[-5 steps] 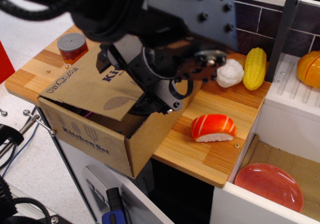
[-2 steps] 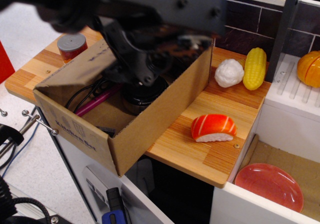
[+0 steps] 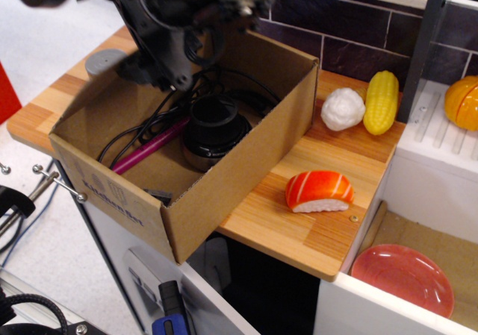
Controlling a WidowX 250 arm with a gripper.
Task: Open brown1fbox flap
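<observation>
**Box stands open, arm above its far corner**

The big brown corrugated cardboard box sits open-topped on the wooden counter; its lid flap is raised at the far-left side. The blurred black gripper hangs over the far-left rim, tilted. Its fingers' spread I cannot tell.

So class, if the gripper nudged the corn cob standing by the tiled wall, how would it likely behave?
The corn cob stands on end, so it would probably tip. Its rounded body suggests it may then roll, perhaps against the white ball touching it. It looks like rigid, glossy plastic, so likely light and slippery.
</observation>
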